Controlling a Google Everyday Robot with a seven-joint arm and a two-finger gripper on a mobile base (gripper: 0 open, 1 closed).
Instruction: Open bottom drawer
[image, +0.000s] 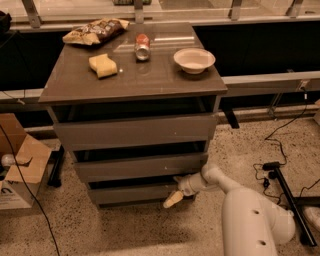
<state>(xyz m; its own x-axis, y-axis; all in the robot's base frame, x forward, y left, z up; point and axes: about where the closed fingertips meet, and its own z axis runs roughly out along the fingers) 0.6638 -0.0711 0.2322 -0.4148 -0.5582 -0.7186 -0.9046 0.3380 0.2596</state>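
The grey-brown cabinet has three handleless drawer fronts. The bottom drawer (132, 193) is the lowest and smallest panel, just above the floor, with a dark gap above its front. My gripper (175, 192) is at the right end of that panel, near its top edge. One cream finger (173, 199) slants down in front of the panel's lower right. My white arm (220, 181) reaches in from the lower right.
On the cabinet top (165, 80) lie a chip bag (95, 31), a yellow sponge (103, 65), a soda can (142, 47) and a white bowl (194, 60). An open cardboard box (17, 167) stands on the floor at left. Cables and a black stand (285, 187) lie at right.
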